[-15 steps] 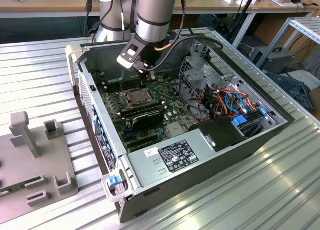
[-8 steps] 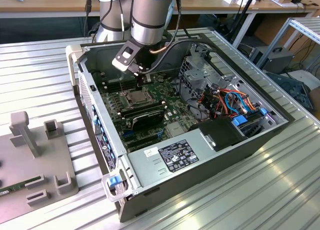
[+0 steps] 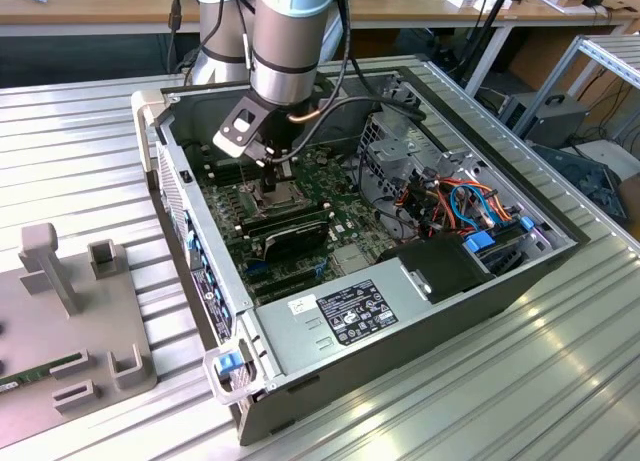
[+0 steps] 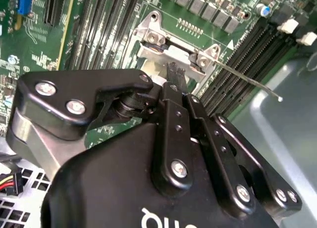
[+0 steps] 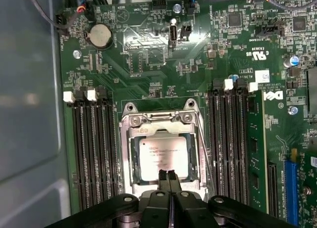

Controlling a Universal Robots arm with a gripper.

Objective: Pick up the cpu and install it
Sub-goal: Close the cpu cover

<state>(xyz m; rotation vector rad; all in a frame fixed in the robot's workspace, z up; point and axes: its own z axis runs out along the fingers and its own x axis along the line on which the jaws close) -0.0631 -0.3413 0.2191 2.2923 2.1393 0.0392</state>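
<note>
Black gripper (image 5: 169,174): fingers pressed together, nothing held, tips at an edge of the cpu (image 5: 161,159). Cpu lies flat in the socket (image 5: 126,154), middle of the motherboard (image 5: 148,69), between memory slots (image 5: 94,154). Seating looks done; latch wire (image 4: 247,79) appears unfastened, so clamping seems left.
</note>
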